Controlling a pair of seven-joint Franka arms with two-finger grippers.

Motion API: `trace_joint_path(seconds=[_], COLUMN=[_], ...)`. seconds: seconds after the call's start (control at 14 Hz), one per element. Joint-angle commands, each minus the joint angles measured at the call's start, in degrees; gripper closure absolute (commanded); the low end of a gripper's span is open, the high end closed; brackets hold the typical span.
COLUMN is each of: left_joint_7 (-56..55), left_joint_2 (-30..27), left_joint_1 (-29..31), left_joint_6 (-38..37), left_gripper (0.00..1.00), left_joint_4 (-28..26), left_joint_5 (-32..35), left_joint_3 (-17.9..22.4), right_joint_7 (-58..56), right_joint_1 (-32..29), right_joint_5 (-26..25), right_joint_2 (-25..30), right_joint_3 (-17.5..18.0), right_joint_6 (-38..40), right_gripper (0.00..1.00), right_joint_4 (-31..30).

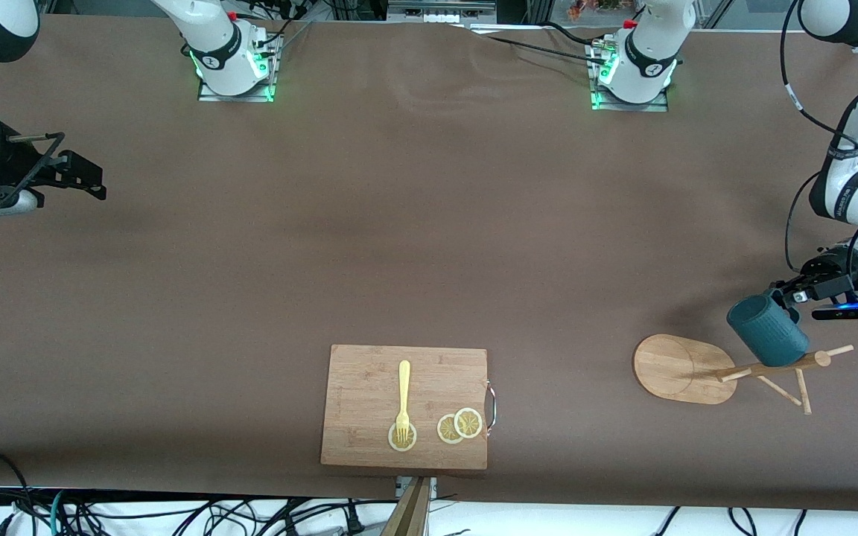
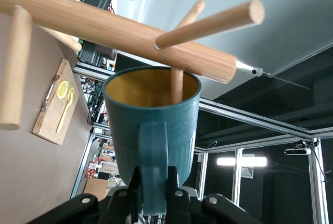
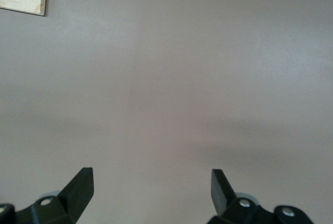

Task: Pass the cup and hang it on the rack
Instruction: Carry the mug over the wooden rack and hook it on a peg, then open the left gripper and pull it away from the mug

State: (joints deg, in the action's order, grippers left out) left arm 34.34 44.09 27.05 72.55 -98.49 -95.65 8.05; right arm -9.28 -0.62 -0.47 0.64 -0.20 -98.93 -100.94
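The dark teal cup [image 1: 768, 331] hangs in the air against the wooden rack [image 1: 686, 368], over its central post [image 1: 771, 365]. My left gripper [image 1: 790, 298] is shut on the cup's handle [image 2: 153, 156]. In the left wrist view the cup [image 2: 151, 114] shows its mustard-yellow inside, and one thin peg [image 2: 177, 86] reaches into its mouth. The left gripper [image 2: 153, 185] clamps the handle from both sides. My right gripper [image 1: 83, 175] waits open over bare table at the right arm's end. The right wrist view shows the right gripper [image 3: 151, 182] with nothing in it.
A bamboo cutting board [image 1: 369, 372] lies near the table's front edge, carrying a yellow fork [image 1: 404, 398] and lemon slices [image 1: 460, 426]. The board also shows in the left wrist view [image 2: 44, 125]. Other rack pegs [image 1: 801, 391] stick out beside the cup.
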Motion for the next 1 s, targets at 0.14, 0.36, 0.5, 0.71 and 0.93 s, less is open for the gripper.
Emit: trace_joint_path(seconds=[0.14, 0.36, 0.5, 0.71, 0.93], left_joint_7=[-0.6, -0.3, 1.5, 4.2, 4.2], left_joint_2=[2.1, 2.3, 2.3, 2.1, 1.4], left_joint_1=[0.7, 0.6, 0.6, 0.6, 0.6], left_joint_6=[-1.1, -0.9, -0.9, -1.1, -1.9], left_gripper=[1.0, 0.93, 0.35, 0.0, 0.0], left_joint_4=[1.7, 2.2, 2.1, 2.0, 2.0], left_joint_5=[-1.6, -0.7, -0.2, 1.3, 4.1], left_joint_3=[-0.6, -0.4, -0.3, 0.0, 1.3], right_joint_7=[0.1, 0.1, 0.1, 0.1, 0.1], right_joint_1=[-0.3, -0.3, -0.3, -0.3, -0.3], right_joint_5=[0.0, 0.0, 0.0, 0.0, 0.0], right_joint_2=[0.0, 0.0, 0.0, 0.0, 0.0], right_joint_3=[0.2, 0.2, 0.2, 0.2, 0.2], right_joint_6=[0.8, 0.8, 0.8, 0.8, 0.8], right_gripper=[0.0, 0.0, 0.0, 0.0, 0.0], right_joint_4=[0.8, 0.8, 0.8, 0.8, 0.8])
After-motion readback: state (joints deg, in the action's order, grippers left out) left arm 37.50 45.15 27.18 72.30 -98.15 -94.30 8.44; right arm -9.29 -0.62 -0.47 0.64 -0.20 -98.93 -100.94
